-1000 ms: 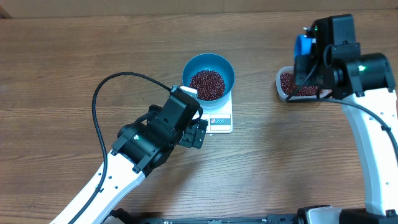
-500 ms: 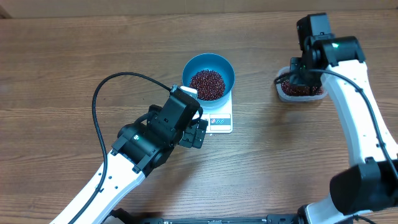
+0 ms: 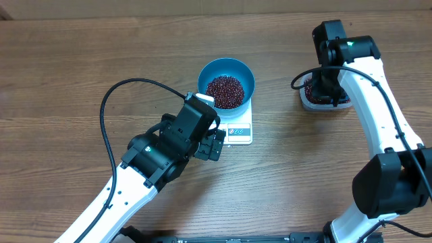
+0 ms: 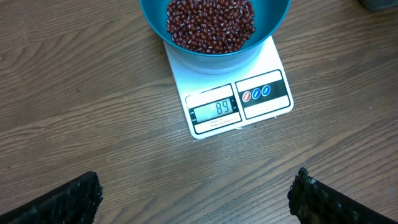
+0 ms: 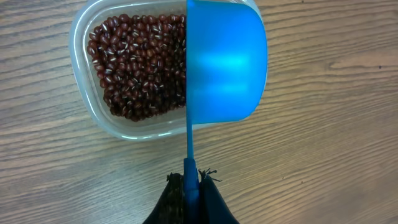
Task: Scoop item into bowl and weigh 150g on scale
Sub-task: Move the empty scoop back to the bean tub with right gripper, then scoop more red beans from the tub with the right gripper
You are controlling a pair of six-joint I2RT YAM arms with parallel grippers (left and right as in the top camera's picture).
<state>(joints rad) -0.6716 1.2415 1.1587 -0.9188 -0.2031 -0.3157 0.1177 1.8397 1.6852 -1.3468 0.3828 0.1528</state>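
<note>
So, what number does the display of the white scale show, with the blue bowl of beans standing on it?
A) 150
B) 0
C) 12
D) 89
D: in the left wrist view the display of the scale reads 89, while the bowl with the beans stands on it.

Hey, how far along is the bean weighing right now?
Done: beans sit in the blue bowl on the scale, whose display reads 89. In hand: the right tool grips the blue scoop over the bean tub. Remaining: more scoops until 150; the left tool is open.
</note>
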